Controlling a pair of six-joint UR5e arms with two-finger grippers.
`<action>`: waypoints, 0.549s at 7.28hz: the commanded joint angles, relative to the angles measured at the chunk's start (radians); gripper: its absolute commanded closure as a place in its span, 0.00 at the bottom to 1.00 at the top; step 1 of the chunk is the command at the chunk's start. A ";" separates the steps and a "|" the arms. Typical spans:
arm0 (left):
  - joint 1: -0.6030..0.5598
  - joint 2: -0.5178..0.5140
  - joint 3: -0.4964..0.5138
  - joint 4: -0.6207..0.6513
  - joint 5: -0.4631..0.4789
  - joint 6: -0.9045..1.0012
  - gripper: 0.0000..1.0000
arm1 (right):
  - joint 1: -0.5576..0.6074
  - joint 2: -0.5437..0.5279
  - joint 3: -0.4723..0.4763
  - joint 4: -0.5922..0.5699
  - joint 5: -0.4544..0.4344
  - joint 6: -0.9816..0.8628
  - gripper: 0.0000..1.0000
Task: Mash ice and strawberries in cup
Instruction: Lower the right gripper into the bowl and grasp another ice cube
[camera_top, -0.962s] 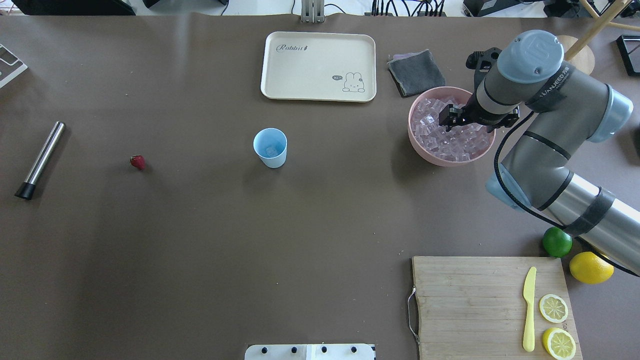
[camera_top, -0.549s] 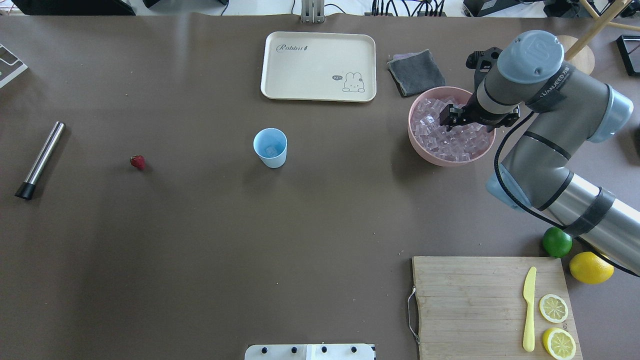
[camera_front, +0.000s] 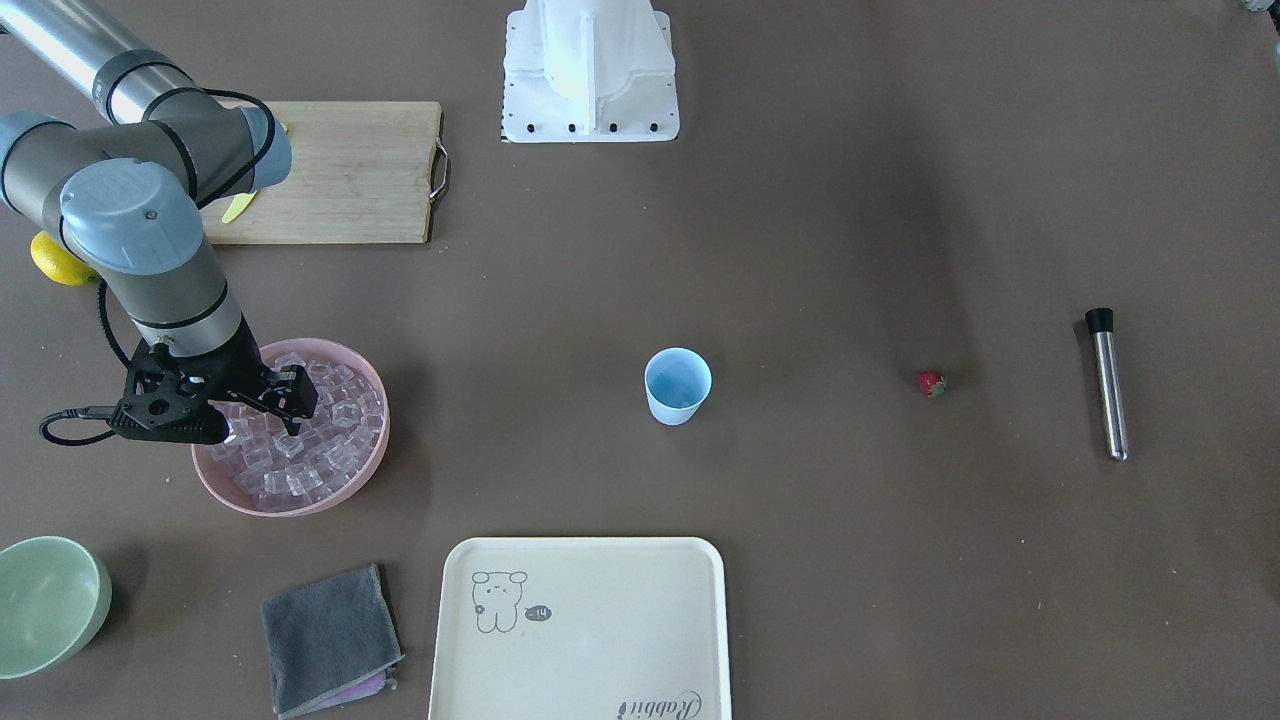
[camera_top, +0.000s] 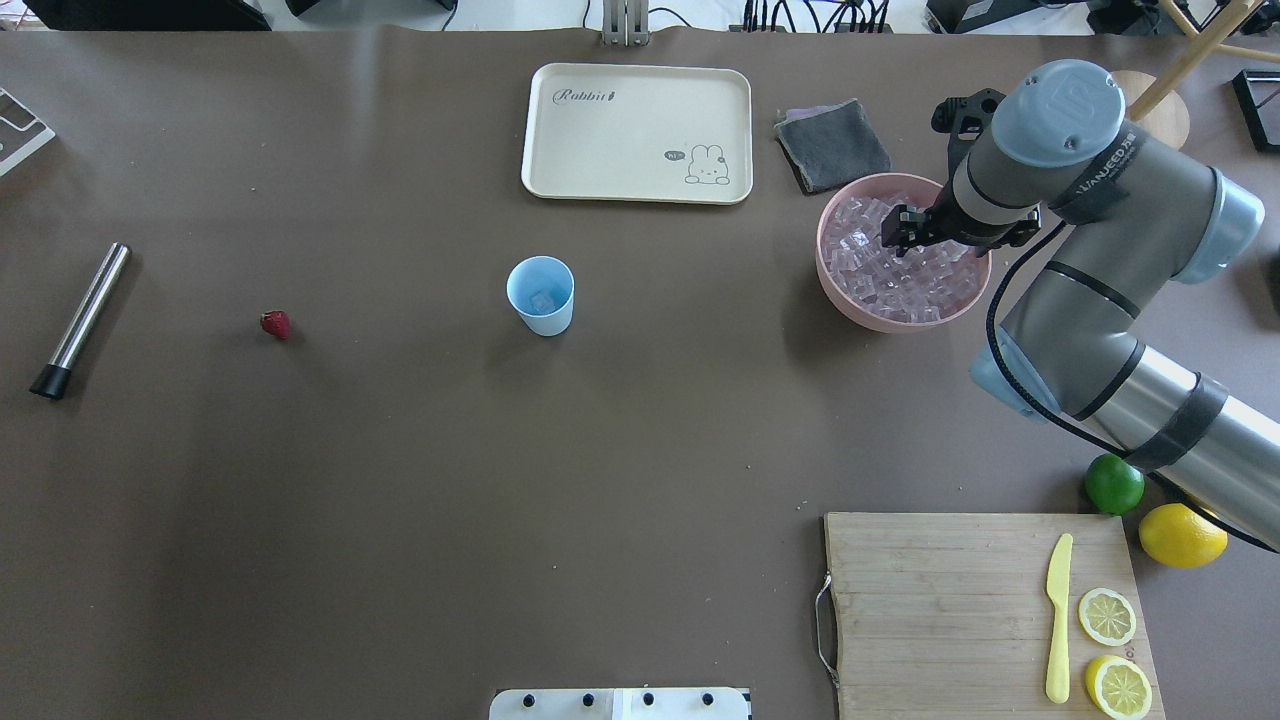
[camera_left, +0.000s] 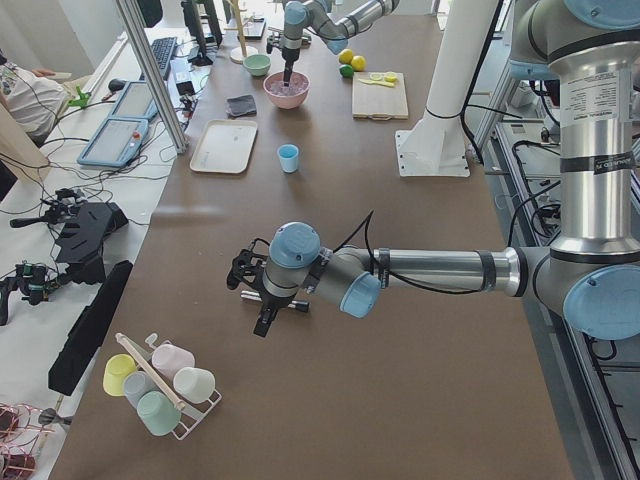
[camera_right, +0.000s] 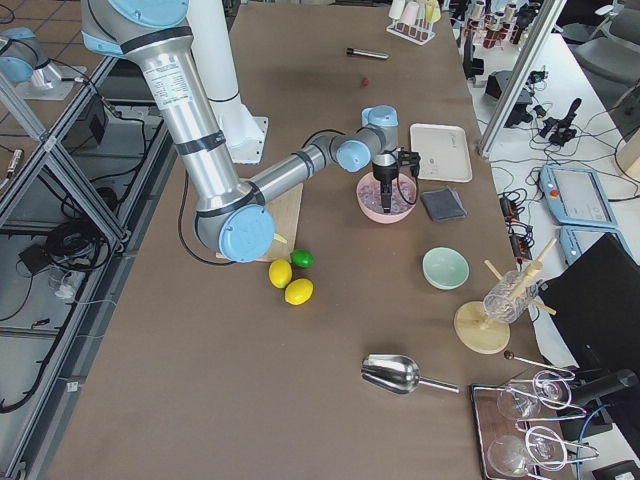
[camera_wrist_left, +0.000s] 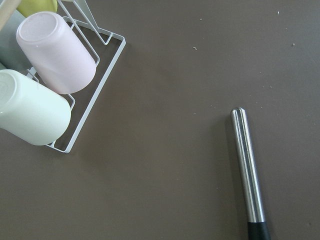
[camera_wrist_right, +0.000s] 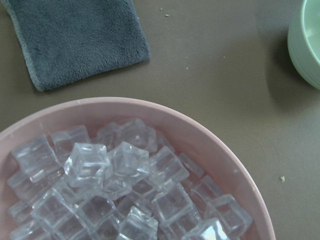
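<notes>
Brown counter (camera_top: 400, 500) is seen carrying the light blue cup (camera_top: 540, 296) upright near its middle, with one clear cube of ice (camera_top: 543, 300) inside. The strawberry (camera_top: 275, 324) is found well apart toward the robot's left, between the cup and a steel rod (camera_top: 82, 318) with a black tip. More ice is heaped in a pink bowl (camera_top: 850, 305), where the right gripper (camera_top: 898, 230) is poised among the cubes. Whether it is open or closed cannot be told, nor can it for the left gripper (camera_left: 266, 322), held low near a rack of cups (camera_left: 160, 385).
</notes>
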 joint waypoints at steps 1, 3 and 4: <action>0.000 0.000 0.001 0.000 0.000 0.000 0.03 | -0.001 -0.001 0.001 0.001 -0.003 0.000 0.08; 0.005 -0.002 -0.001 -0.002 0.001 0.000 0.03 | -0.002 -0.002 0.000 0.001 -0.005 0.000 0.31; 0.005 -0.005 -0.001 -0.002 0.001 0.000 0.03 | -0.004 -0.002 -0.002 0.001 -0.006 -0.026 0.40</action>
